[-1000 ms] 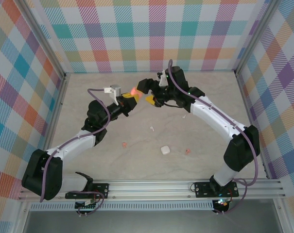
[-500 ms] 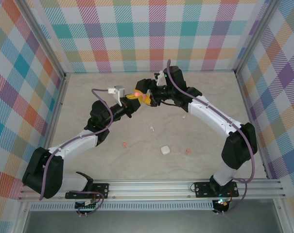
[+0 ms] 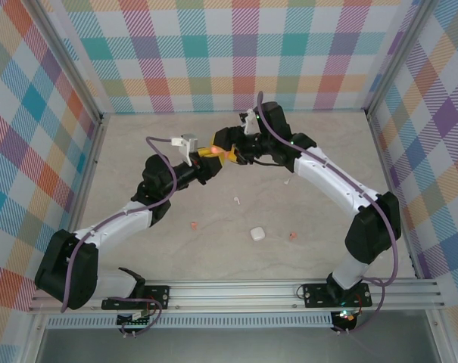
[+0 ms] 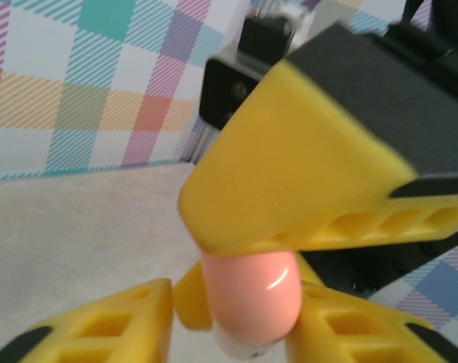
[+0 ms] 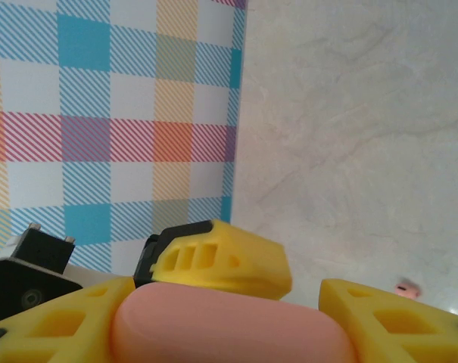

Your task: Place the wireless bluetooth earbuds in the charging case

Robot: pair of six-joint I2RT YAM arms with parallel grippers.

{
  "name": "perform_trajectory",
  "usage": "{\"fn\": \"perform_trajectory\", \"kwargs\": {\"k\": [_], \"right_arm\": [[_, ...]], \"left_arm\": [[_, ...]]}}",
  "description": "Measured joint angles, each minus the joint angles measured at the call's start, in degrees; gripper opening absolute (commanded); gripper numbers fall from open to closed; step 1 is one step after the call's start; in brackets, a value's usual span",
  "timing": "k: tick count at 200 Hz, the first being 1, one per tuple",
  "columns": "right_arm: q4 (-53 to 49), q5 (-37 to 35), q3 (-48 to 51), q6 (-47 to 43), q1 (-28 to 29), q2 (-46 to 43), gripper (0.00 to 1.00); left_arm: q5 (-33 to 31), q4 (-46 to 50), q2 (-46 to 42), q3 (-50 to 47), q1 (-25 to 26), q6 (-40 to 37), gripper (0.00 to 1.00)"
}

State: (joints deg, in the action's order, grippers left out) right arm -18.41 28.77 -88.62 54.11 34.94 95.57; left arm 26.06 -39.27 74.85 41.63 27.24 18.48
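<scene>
Where the two arms meet above the far middle of the bench, the right jaws grip a pink case, its long body spanning the gap between their yellow fingers. The left jaws stand narrowly parted around the same case from the other side. One left finger sits clear of it and the other lies against it, while a right finger presses on its top. The case hangs in the air, off the bench.

Further out, a white earbud lies near the bench's middle. Another white earbud lies just beside the right arm, more toward the right edge. Closer to the near edge sits a white case, with a pink earbud to its left and a second pink earbud to its right, all apart from each other. All four earbuds lie loose on the bench.
</scene>
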Motion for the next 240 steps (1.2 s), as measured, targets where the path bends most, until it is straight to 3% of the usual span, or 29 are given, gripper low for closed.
{"fn": "perform_trajectory", "kwargs": {"k": [45,113,168,240], "right_arm": [[-3.1,-4.2,-0.9,-10.3,0.1,-0.9,0.39],[-7.9,-7.0,-4.7,-24.7,0.1,-2.8,0.39],[-8.2,-6.6,-4.2,-31.0,0.2,-4.7,0.39],[-7.1,-5.8,-2.5,-31.5,0.2,-6.5,0.4]], "left_arm": [[-0.4,6.0,-2.7,0.5,0.0,-1.8,0.67],[1.0,11.2,-9.8,-1.2,-0.4,-5.4,0.66],[6.1,2.1,-5.6,-1.5,-0.7,-4.5,0.63],[8.0,-11.0,2.2,-1.1,-0.8,0.2,0.55]]}}
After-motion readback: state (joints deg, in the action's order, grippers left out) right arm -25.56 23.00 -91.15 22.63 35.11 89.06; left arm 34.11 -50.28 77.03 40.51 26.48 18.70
